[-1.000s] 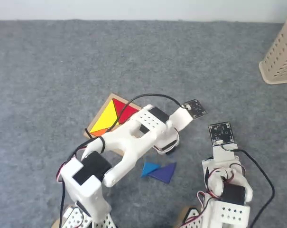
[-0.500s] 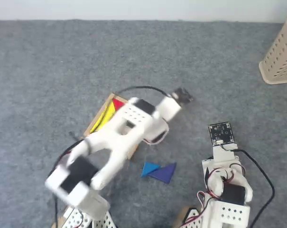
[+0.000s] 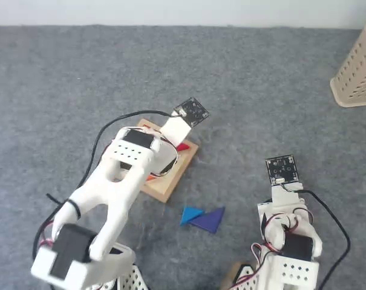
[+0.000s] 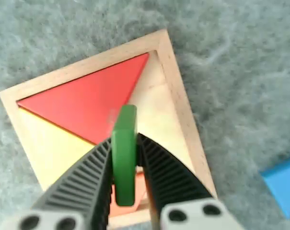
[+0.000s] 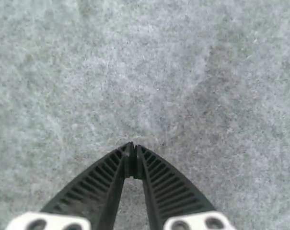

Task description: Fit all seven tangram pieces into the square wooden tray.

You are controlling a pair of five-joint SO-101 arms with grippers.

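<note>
My left gripper [image 4: 124, 143] is shut on a green tangram piece [image 4: 123, 151], held edge-on above the square wooden tray [image 4: 179, 91]. A red triangle [image 4: 89, 100] and a yellow triangle [image 4: 53, 148] lie in the tray, and part of its bare floor [image 4: 156, 108] shows beside them. From the high view the left arm [image 3: 125, 175] covers most of the tray [image 3: 173, 175]. A light blue triangle [image 3: 191, 214] and a purple piece [image 3: 209, 219] lie touching on the carpet in front of the tray. My right gripper [image 5: 132, 155] is shut on nothing, just over bare carpet.
A beige perforated basket [image 3: 358, 66] stands at the far right edge. The right arm [image 3: 285, 235] sits folded near the front right. Grey carpet covers the whole surface, open at the back and left.
The left arm has swung left and back from the loose pieces, coming over the tray with the green piece. The right arm has not moved.
</note>
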